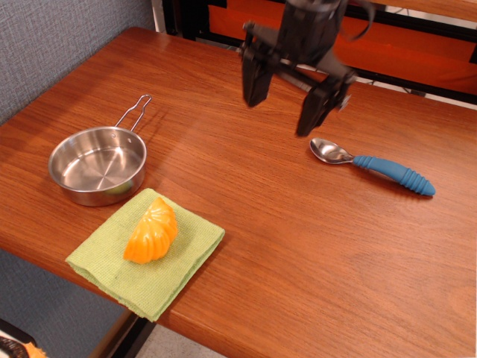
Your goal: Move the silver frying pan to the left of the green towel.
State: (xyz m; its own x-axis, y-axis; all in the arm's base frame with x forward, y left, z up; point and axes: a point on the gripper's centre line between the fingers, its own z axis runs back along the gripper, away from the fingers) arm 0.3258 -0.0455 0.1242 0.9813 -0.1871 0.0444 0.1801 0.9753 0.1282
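Observation:
The silver frying pan [98, 165] sits on the wooden table [283, 224] at the left, its wire handle pointing to the back right. Its front rim touches the far corner of the green towel [145, 256], which lies at the table's front edge. An orange ribbed plastic piece [153, 230] rests on the towel. My gripper [282, 113] is open and empty, raised above the table's middle back, far to the right of the pan and just left of the spoon.
A blue-handled metal spoon [373, 166] lies at the right. A grey wall panel [52, 37] stands at the left, and orange and black framing [417, 45] runs behind the table. The table's front edge drops off below the towel.

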